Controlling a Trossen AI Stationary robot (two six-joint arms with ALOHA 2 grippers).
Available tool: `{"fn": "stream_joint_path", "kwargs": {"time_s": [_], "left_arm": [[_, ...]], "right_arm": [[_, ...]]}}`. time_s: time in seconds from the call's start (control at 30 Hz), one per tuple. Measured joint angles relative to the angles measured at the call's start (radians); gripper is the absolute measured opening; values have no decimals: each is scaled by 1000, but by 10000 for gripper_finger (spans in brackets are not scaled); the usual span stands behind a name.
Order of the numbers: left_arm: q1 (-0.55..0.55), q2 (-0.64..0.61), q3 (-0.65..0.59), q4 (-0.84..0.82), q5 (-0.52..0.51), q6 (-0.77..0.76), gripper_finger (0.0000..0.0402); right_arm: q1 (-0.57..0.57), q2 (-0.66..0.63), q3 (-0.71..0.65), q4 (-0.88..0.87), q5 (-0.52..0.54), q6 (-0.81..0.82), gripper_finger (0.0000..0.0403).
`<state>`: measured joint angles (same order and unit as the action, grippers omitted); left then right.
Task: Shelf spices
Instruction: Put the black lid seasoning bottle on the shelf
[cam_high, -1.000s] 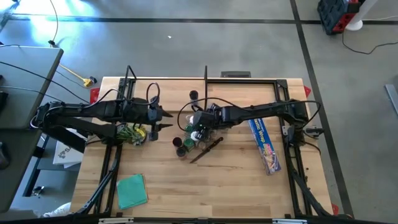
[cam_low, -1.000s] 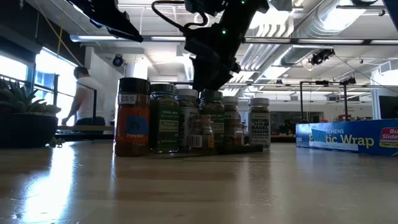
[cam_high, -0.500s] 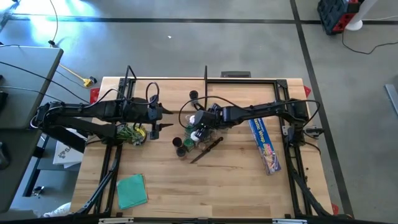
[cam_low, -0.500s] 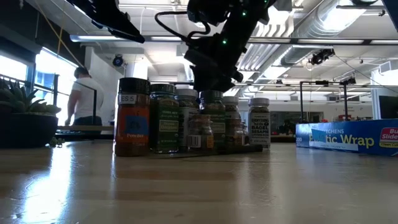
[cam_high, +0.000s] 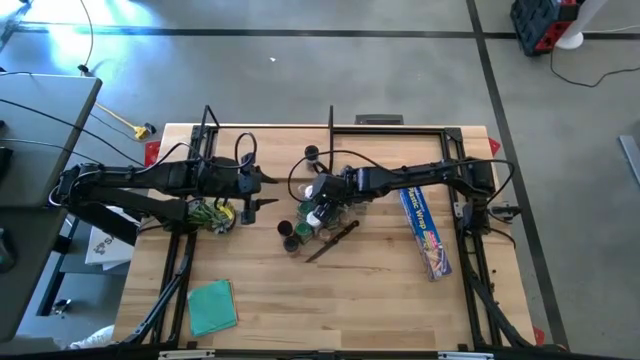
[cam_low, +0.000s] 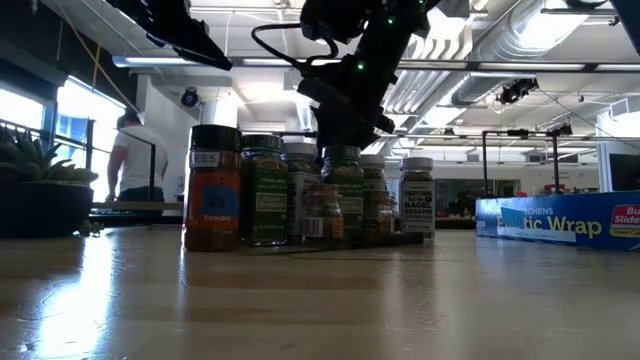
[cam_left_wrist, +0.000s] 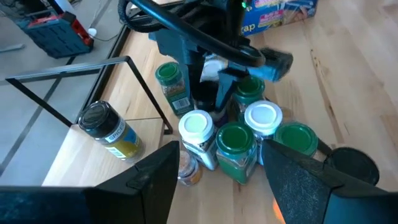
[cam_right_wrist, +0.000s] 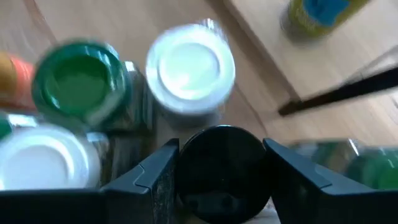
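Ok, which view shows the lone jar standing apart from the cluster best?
The left wrist view: the lone jar shows whole, with dark cap and yellow label. The high view gives only its cap from above; the right wrist view, a blurred piece at the picture's edge; in the low view I cannot pick it out.

Grey concrete floor with dark tape lines, exposed ceiling ducts, bright window — potted plant beside it

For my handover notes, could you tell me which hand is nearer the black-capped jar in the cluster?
Right. The right hand straddles the black-capped jar; the left hand hangs off to the cluster's side, apart from it.
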<state>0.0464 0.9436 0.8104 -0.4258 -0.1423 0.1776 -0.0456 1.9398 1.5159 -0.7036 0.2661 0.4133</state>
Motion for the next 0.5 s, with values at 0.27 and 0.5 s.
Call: {"fn": "stream_joint_path", "kwargs": {"time_s": [0.27, 0.5], "left_arm": [[1, 0, 0, 34, 57, 17, 225], [18, 0, -5, 84, 64, 17, 225]], "right_arm": [[80, -2, 418, -383, 142, -101, 192], [84, -4, 679, -363, 282, -259, 193]]}}
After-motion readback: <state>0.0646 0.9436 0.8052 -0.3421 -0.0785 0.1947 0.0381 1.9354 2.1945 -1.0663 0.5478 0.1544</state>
